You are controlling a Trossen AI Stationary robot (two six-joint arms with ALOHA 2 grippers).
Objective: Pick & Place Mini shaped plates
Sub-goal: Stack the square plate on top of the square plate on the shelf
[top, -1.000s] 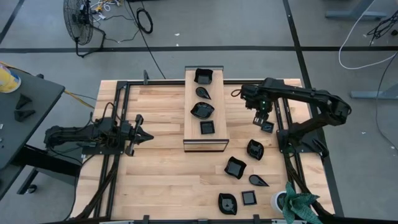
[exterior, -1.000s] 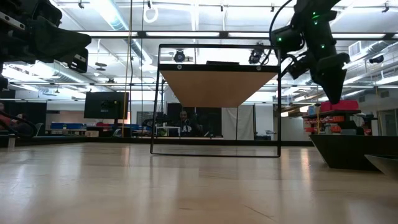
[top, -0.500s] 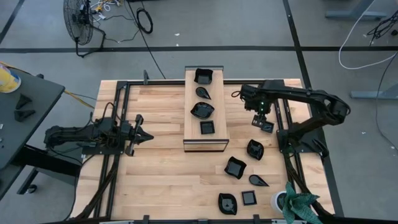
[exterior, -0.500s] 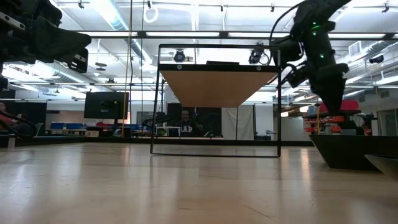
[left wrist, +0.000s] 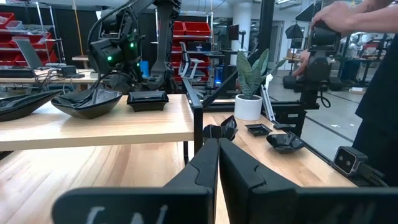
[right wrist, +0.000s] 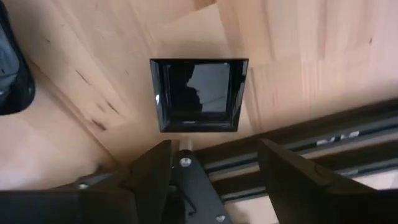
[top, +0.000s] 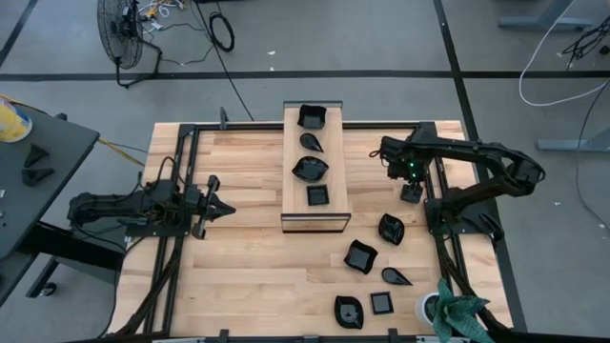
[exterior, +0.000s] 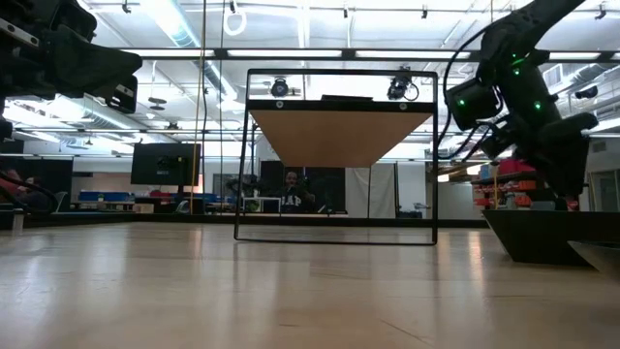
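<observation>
Since a second ago our right gripper (top: 411, 181) is shifting outward, over the square mini plate (right wrist: 199, 94) | plate is lying flat on the table (top: 248, 267) beside the right rail (top: 437, 224), just ahead of the spread, empty jaws | left gripper (top: 217, 207) is waiting clenched, far side of the wooden board (top: 289, 191); right arm nearer

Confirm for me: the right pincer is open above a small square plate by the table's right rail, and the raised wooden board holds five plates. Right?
Not quite. The high view shows four plates on the wooden board, not five. The rest stands: the right pincer is open above the small square plate by the right rail.
</observation>
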